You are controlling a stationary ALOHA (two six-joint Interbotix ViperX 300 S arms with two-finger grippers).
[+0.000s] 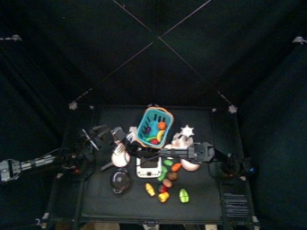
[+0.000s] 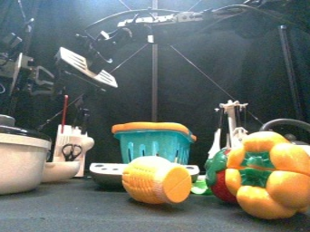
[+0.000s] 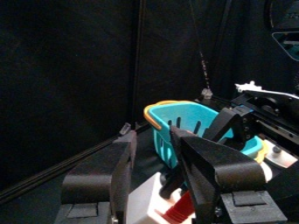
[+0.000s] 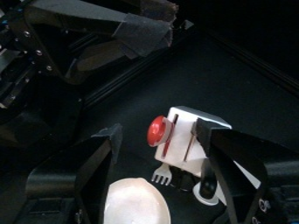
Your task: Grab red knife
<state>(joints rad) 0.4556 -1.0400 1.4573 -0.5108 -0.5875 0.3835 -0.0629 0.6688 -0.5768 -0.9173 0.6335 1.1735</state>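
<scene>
both jaws stand open and hold nothing: the left gripper (image 3: 156, 149) hangs near the teal basket (image 3: 176, 118), the right gripper (image 4: 158, 140) over a white holder (image 4: 187, 144). the red knife (image 2: 64, 113) stands upright in that holder, its lower part hidden; only 1 red end (image 4: 159, 129) shows from above.

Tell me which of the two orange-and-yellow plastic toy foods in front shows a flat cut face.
The ribbed rounded one in the middle: its smooth flat face points right. The lobed one at the right has a green centre instead.
</scene>
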